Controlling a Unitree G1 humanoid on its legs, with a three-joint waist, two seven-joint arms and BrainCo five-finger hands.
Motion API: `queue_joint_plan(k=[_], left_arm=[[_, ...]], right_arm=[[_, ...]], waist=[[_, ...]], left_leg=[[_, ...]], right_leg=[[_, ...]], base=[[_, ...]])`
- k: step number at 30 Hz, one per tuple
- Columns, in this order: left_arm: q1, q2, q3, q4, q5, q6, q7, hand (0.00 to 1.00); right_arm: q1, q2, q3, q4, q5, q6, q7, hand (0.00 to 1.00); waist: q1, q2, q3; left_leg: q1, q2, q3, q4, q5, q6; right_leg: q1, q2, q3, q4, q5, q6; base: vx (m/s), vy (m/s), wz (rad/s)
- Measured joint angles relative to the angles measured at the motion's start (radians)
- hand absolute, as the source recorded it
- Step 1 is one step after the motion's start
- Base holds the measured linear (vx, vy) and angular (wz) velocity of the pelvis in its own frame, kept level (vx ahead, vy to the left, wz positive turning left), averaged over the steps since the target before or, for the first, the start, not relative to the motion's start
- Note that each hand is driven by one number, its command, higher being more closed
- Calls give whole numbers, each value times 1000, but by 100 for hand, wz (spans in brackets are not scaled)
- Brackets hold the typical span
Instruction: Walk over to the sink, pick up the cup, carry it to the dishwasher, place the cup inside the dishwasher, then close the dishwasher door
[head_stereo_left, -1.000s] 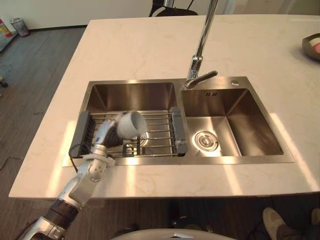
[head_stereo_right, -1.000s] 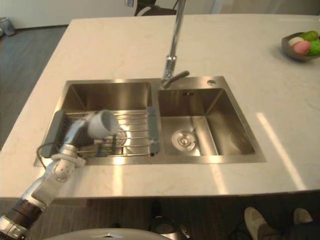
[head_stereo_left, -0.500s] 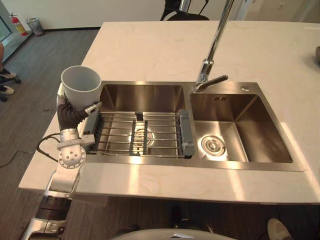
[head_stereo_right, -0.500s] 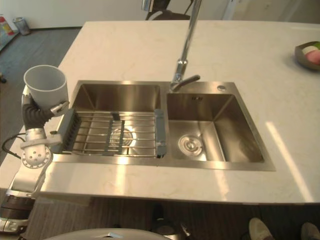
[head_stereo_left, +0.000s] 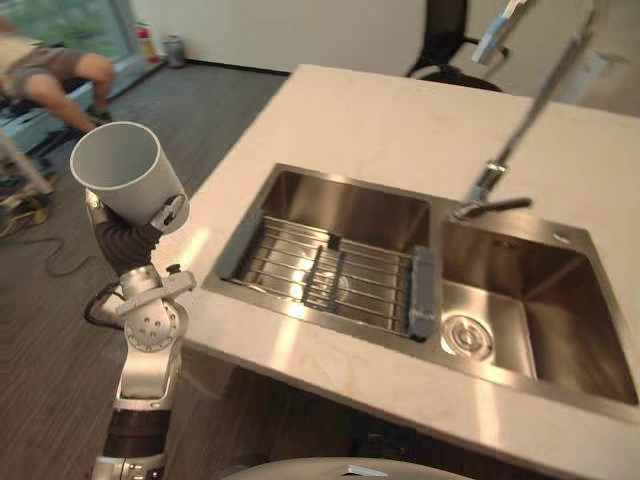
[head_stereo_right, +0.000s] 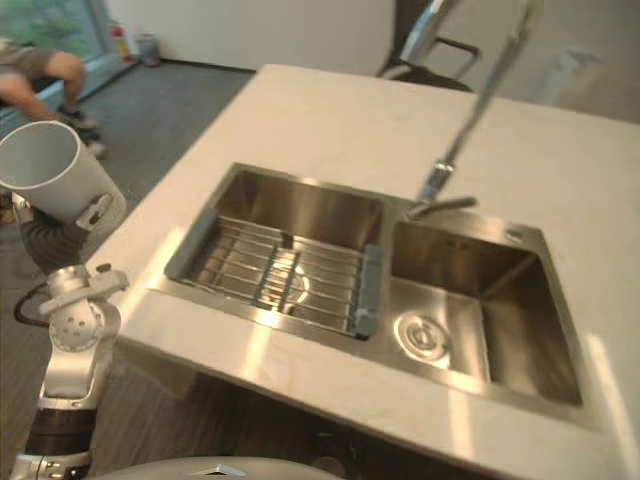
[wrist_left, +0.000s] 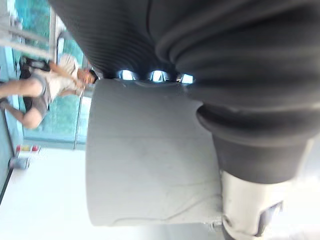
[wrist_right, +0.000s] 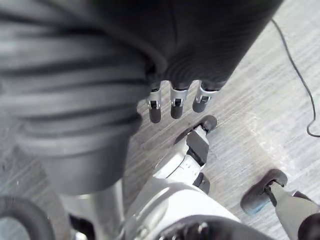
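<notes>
- While gripped by the left hand (head_stereo_left: 138, 232), plain white plastic cup (head_stereo_left: 128, 172): raised beyond the left edge of the pale stone-look desk (head_stereo_left: 370, 120), tilted, mouth up and leftward.
- Left hand: fingers and thumb curled round the cup's base.
- Right hand (wrist_right: 175, 102): fingers relaxed, holding nothing, over grey plank floor (wrist_right: 260, 115).
- Double stainless-steel sink (head_stereo_left: 345, 207): set in the desk; wire rack (head_stereo_left: 330, 275) across left basin, tall chrome tap (head_stereo_left: 533, 110) behind.

L robot hand (head_stereo_left: 125, 241) gripping white cup (head_stereo_left: 130, 175), left of sink (head_stereo_left: 340, 206)
</notes>
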Motion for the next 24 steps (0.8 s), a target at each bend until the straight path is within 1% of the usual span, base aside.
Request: queue_joint_plan(k=[1, 2, 3, 4, 5, 6, 7, 8, 9, 10, 11, 12, 13, 14, 16, 17, 18, 19, 20, 21, 22, 23, 24], left_arm=[[14, -7, 17, -2, 7, 2, 21, 100], [17, -9, 20, -2, 7, 3, 24, 100], [57, -21, 58, -24, 6, 20, 57, 100], [95, -20, 101, -56, 5, 30, 76, 100], [109, -24, 118, -60, 3, 30, 84, 100], [136, -29, 135, -59, -12, 30, 86, 100], [150, -28, 142, -58, -13, 30, 86, 100], [195, -24, 174, -56, -17, 30, 81, 100], [227, -24, 223, -53, -26, 28, 70, 100], [234, -24, 246, -53, -31, 27, 67, 100], [252, -23, 314, -53, -69, 2, 40, 100], [266, -23, 366, -54, -99, -18, 18, 100], [273, -23, 387, -57, -110, -27, 7, 100], [290, -24, 425, -75, -139, -55, -38, 100], [297, -24, 431, -93, -156, -78, -68, 100], [300, -25, 428, -118, -168, -91, -93, 100], [306, -27, 408, -155, -177, -113, -136, 100], [302, -23, 390, -159, -184, -128, -156, 100], [281, -19, 355, -147, -189, -136, -183, 100], [214, -43, 284, -123, -194, -126, -218, 100], [187, -44, 267, -125, -193, -124, -230, 100], [136, -39, 241, -105, -188, -128, -245, 100], [151, -36, 217, -90, -184, -122, -253, 100]], right_arm=[[-15, -6, 7, -1, -3, 0, 3, 0], [-18, -7, 10, -1, -4, 0, 4, 0], [-52, -47, 46, -16, -34, 10, 18, 0], [-86, -68, 75, -33, -42, 19, 24, 0], [-109, -79, 82, -36, -42, 26, 28, 0], [-146, -93, 83, -40, -41, 44, 40, 0], [-157, -93, 83, -40, -41, 50, 41, 0], [-173, -95, 83, -38, -41, 63, 40, 0], [-177, -90, 103, -38, -41, 70, 26, 0], [-181, -93, 115, -39, -41, 72, 22, 0], [-187, -121, 152, -31, -38, 80, 16, 0], [-193, -138, 158, -17, -39, 88, 14, 0], [-193, -142, 158, -17, -40, 92, 14, 0], [-191, -155, 159, -16, -68, 91, 12, 0], [-188, -165, 162, -11, -78, 86, 8, 0], [-178, -174, 162, -12, -77, 80, 6, 0], [-138, -180, 155, -26, -74, 53, -1, 0], [-126, -191, 146, -37, -64, 39, -1, 0], [-122, -182, 141, -31, -51, 31, 3, 0], [-123, -155, 113, 24, -36, 29, 14, 0], [-123, -130, 88, 40, -36, 27, 16, 0], [-125, -106, 58, 58, -35, 20, 15, 0], [-132, -110, 48, 68, -36, 25, 11, 0]], waist=[[13, -9, 5], [15, -7, 7], [45, 26, 24], [71, 36, 30], [72, 47, 36], [68, 77, 53], [71, 77, 54], [85, 76, 57], [90, 71, 58], [89, 67, 57], [91, 66, 67], [95, 62, 70], [96, 60, 68], [95, 57, 65], [96, 57, 60], [95, 58, 54], [92, 83, 18], [85, 95, 16], [67, 84, 9], [35, 62, -7], [18, 48, -11], [-7, 33, 8], [17, 34, 18]], left_leg=[[-40, -13, -12, 64, -3, -5], [-46, -13, -11, 73, -4, -6], [-81, 12, 23, 133, -4, -8], [-100, 27, 46, 149, -3, -10], [-110, 34, 44, 157, -3, -17], [-126, 53, 43, 154, 10, -43], [-128, 55, 48, 140, 28, -54], [-113, 68, 76, 54, 61, -78], [-101, 95, 138, -6, 65, -83], [-99, 103, 160, -13, 67, -89], [-110, 125, 203, -7, 74, -72], [-112, 129, 224, 29, 85, -45], [-109, 129, 237, 50, 86, -27], [-90, 149, 280, 122, 68, 15], [-74, 188, 324, 170, 56, 26], [-68, 239, 373, 227, 48, 40], [-67, 355, 475, 317, 115, 119], [-86, 358, 513, 321, 94, 99], [-120, 322, 586, 300, 86, 140], [-96, 202, 512, -10, 158, 139], [-85, 166, 525, -97, 177, 159], [-125, 202, 635, 2, 120, 196], [-81, 287, 727, 134, 95, 170]], right_leg=[[55, 15, 37, -77, -41, 8], [64, 17, 38, -91, -43, 8], [145, 44, 22, -223, -57, -5], [184, 59, 2, -291, -85, -11], [195, 69, -5, -301, -98, -33], [204, 84, -42, -303, -96, -49], [202, 83, -54, -296, -97, -52], [199, 74, -91, -285, -93, -72], [200, 61, -130, -298, -78, -87], [200, 52, -153, -301, -74, -88], [196, 30, -199, -301, -65, -103], [194, -2, -228, -301, -54, -100], [193, -23, -242, -301, -47, -95], [200, -87, -288, -311, -17, -68], [203, -123, -320, -324, 10, -42], [201, -153, -356, -327, 31, -26], [200, -179, -424, -298, 44, -2], [189, -191, -441, -268, 29, 1], [161, -205, -435, -226, -19, 7], [131, -121, -481, -188, -77, -85], [126, -95, -535, -231, -68, -115], [152, -129, -613, -250, -72, -68], [187, -158, -638, -274, -47, -53]], base=[[-58, -14, 120], [-122, -19, 88], [-139, -33, 42], [-143, -68, 45], [-215, -77, 60], [-231, -46, 71], [-327, -80, 91], [-299, -142, 88], [-288, -150, 94], [-261, -102, 111], [-262, -12, 101], [-248, 34, 97], [-256, 142, 105], [-189, 176, 92], [-148, 209, 80], [36, 270, 117], [33, 308, 138], [-14, 352, 179], [-264, 280, 265], [-266, 155, 306], [-194, 30, 343], [-86, 107, 230], [-23, 249, 183]])
